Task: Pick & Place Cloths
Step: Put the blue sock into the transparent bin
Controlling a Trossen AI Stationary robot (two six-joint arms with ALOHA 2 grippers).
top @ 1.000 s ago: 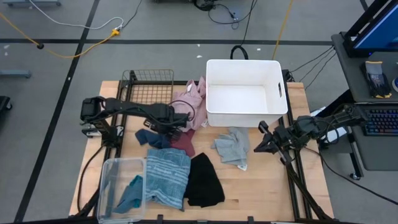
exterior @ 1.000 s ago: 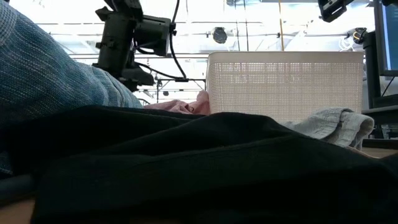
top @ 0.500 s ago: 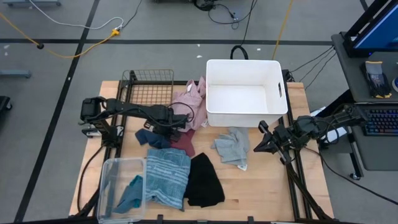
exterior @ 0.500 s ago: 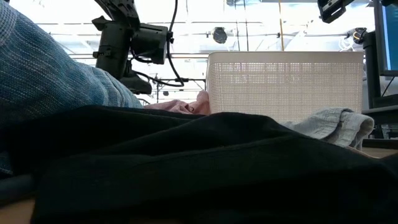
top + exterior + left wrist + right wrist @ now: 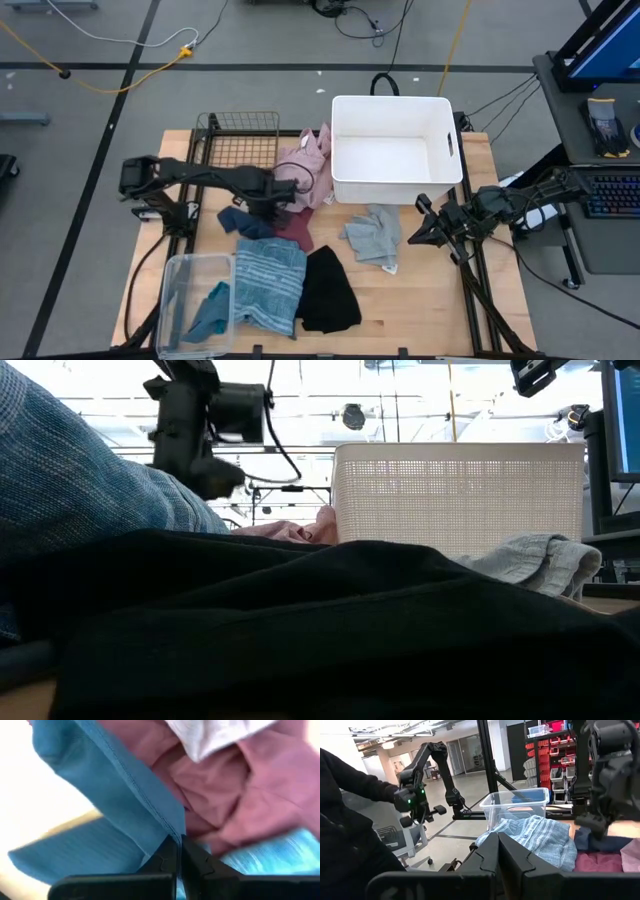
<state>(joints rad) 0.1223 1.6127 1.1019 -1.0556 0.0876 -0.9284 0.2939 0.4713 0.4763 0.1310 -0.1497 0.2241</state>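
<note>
Wooden table (image 5: 420,300): left claw (image 5: 178,851) pinched on navy cloth (image 5: 243,222) beside maroon cloth (image 5: 297,230); right claw (image 5: 420,232) closed, empty

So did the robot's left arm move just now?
Yes, a little. In the high view, its left gripper stays over the cloths, but its elbow end has slid away from the white basket. The right gripper waits by the grey cloth.

Cloths (image 5: 300,215) lie before the bin (image 5: 395,150), apparently some overlapping, left of the right arm (image 5: 500,205).
</note>
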